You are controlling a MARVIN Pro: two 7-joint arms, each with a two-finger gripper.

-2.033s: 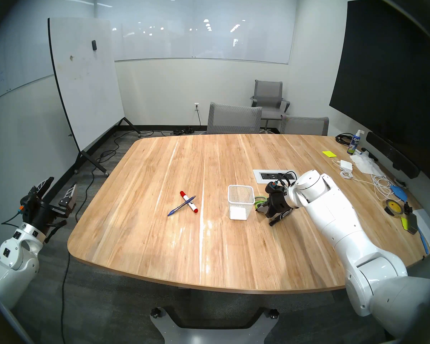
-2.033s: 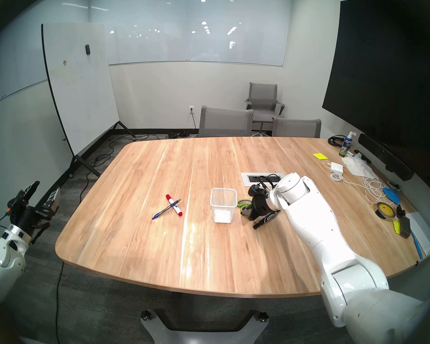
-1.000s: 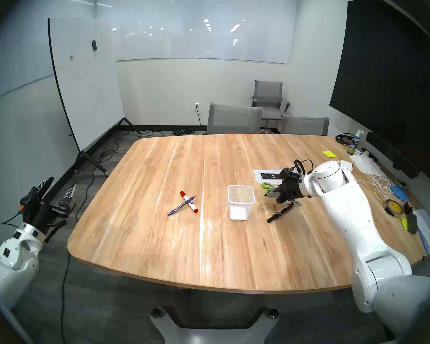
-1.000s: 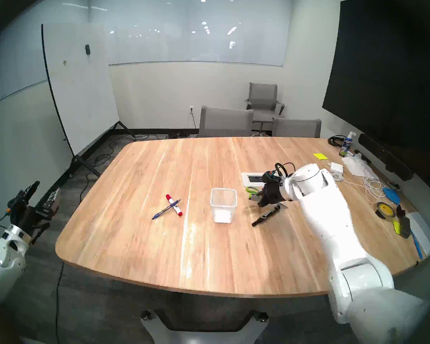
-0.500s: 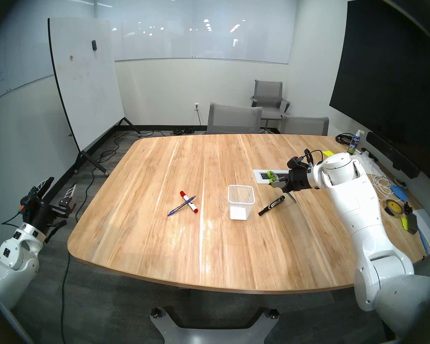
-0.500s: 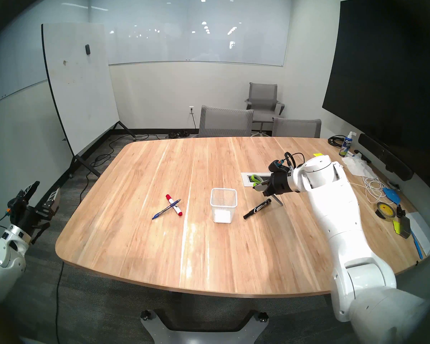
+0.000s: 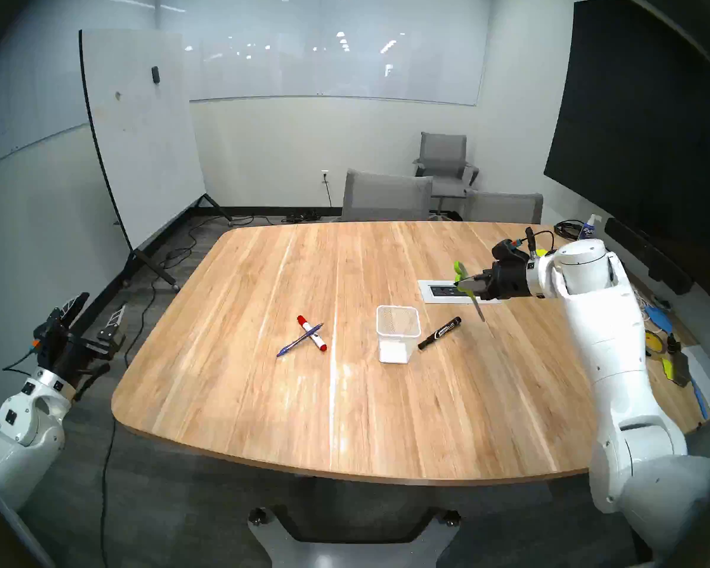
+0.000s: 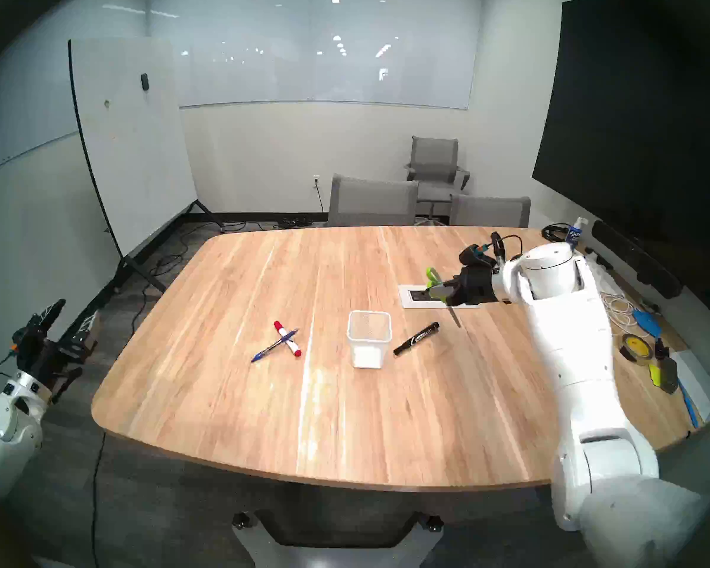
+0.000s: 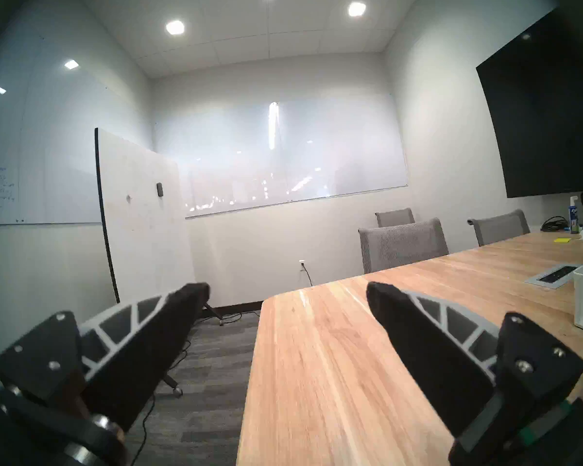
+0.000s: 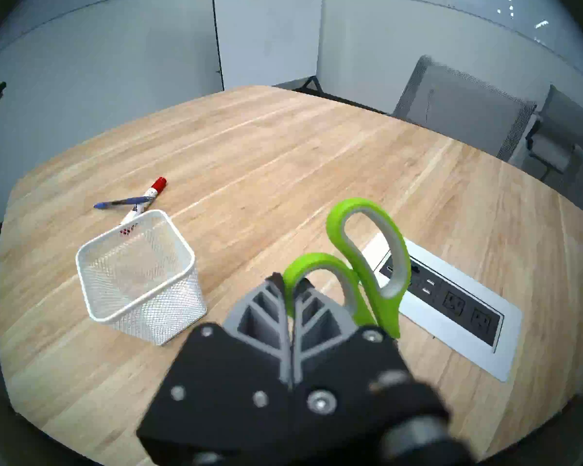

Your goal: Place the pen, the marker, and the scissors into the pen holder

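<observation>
Lifted off the worktop (image 7: 345, 411) since earlier, scissors (image 7: 470, 290) clamped in right fingers (image 7: 472, 286), left fingers (image 7: 95, 315) apart; pen holder (image 7: 398, 333) below-left, empty; pen (image 7: 300, 339), black marker (image 7: 439, 333) unplaced.

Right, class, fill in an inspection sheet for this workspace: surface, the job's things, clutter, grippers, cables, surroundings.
Surface: wooden table, power outlet panel set in.
Job's things: pen holder upright, nothing seen inside; scissors lifted, blades down; blue pen lying across red-ended marker; black marker beside holder.
Clutter: tape roll, spray bottle, far right.
Grippers: right gripper shut on scissors handle; left gripper open, off the table.
Cables: white cord; floor cables.
Surroundings: whiteboard, chairs.
</observation>
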